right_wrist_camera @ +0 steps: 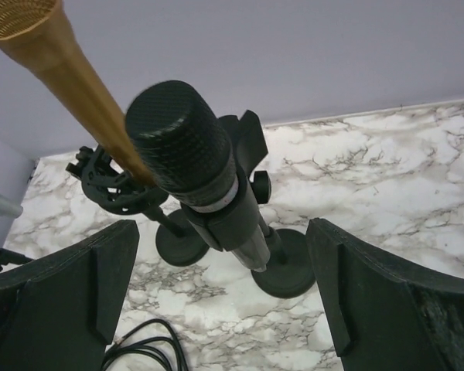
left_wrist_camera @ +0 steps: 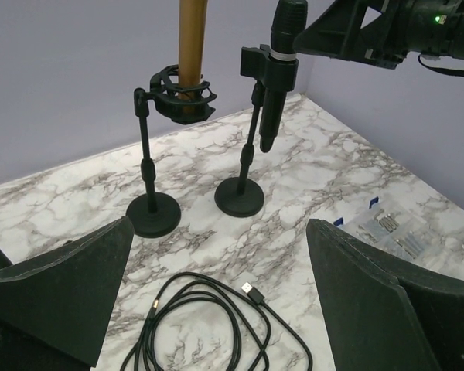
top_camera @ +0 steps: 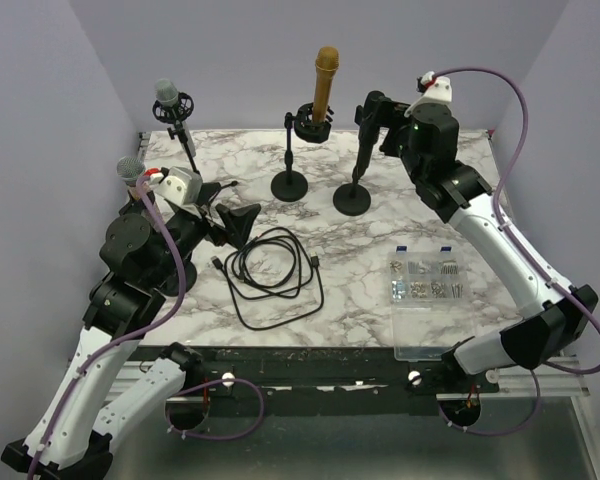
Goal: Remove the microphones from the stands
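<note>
A black microphone (top_camera: 365,135) sits tilted in the clip of a black desk stand (top_camera: 352,199) at the back middle of the marble table. My right gripper (top_camera: 371,107) is open just to the right of its head. In the right wrist view the mic (right_wrist_camera: 187,145) and its clip (right_wrist_camera: 233,219) lie ahead between the open fingers (right_wrist_camera: 375,294), untouched. The left wrist view shows the mic (left_wrist_camera: 276,73) with my right gripper (left_wrist_camera: 348,31) beside its head. My left gripper (top_camera: 235,215) is open and empty at the left, above a cable.
A gold microphone (top_camera: 325,85) stands in a shock mount on a second stand (top_camera: 289,186) just left of the black one. Two grey microphones (top_camera: 168,96) stand at the far left. A coiled black cable (top_camera: 275,268) and a clear parts box (top_camera: 427,285) lie nearer.
</note>
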{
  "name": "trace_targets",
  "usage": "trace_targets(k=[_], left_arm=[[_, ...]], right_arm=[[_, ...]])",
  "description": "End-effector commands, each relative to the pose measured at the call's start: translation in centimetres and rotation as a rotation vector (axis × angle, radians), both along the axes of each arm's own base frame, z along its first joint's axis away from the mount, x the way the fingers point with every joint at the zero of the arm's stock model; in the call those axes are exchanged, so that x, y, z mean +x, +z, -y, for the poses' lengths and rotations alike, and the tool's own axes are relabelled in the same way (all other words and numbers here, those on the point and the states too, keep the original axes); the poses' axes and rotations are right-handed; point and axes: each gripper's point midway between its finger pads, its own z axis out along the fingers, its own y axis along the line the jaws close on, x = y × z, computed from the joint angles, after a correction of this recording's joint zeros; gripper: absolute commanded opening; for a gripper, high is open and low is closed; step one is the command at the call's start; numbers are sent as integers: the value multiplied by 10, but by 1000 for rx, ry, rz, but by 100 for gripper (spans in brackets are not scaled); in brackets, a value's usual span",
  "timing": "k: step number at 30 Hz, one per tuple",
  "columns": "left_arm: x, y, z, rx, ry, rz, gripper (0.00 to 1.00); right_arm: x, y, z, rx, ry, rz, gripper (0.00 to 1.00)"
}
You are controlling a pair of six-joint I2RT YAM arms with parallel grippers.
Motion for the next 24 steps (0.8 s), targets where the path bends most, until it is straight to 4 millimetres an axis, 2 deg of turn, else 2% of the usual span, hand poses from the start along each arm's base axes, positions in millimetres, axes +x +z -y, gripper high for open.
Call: trace_targets(k=[1, 5, 15, 24], left_arm=[[-2, 5, 4, -9, -30, -4, 99], [-2, 5, 6, -12, -41, -6, 99], [-1, 1, 12, -7, -63, -23, 99], [8, -9, 17, 9, -68, -54, 99]], right_arm=[[6, 21, -1, -64, -65, 46, 95], [14, 27, -4, -103, -113, 64, 83], [37, 18, -7, -182, -189, 63, 81], [51, 3, -12, -224, -197, 59, 67]])
